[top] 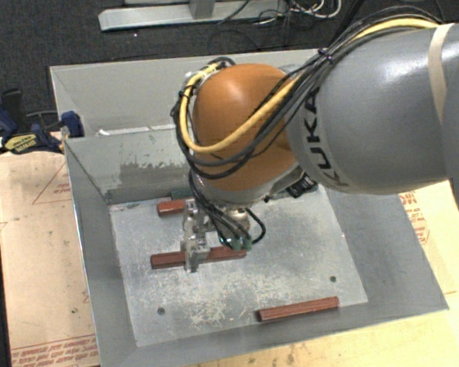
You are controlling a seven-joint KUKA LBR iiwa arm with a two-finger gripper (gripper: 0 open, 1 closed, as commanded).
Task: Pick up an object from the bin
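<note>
Hanging tool (194, 255) over central brown bar (167, 260), clear of walls (95, 235).

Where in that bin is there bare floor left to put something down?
Free patches: the front-left corner, bordered by the middle brown bar; and the right side, behind the front bar. It is crowded around the gripper, by the rear bar.

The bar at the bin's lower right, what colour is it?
The bar is reddish-brown; camera view shows it.

Scuffed matt grey metal bin (95, 235); dull reddish-brown sticks (297, 309); glossy smooth orange wrist cover (238, 112).
</note>
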